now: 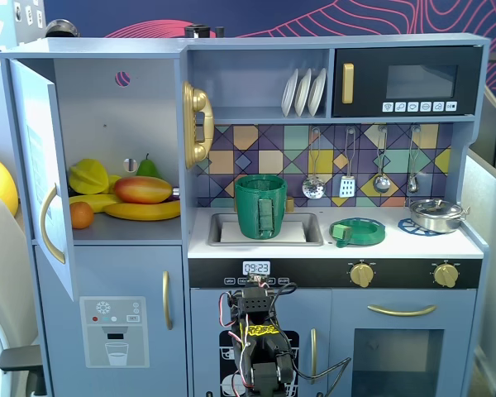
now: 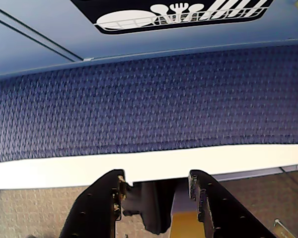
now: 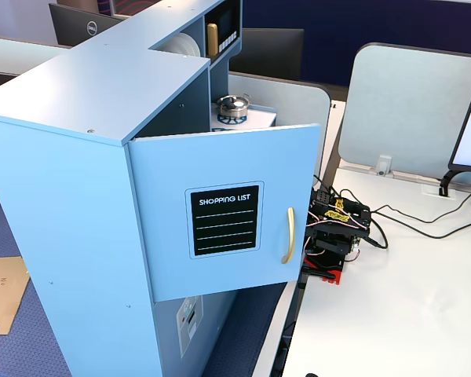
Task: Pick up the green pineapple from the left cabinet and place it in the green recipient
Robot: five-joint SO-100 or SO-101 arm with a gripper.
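Now arm low at front edge, claw (image 2: 156, 186) a bit open, holding nothing. Green pineapple (image 1: 88, 175) sits on left cabinet (image 1: 124, 141) shelf, left end, beside mango. Should lift high, reach slowly; green recipient (image 1: 260, 207) waits in sink.
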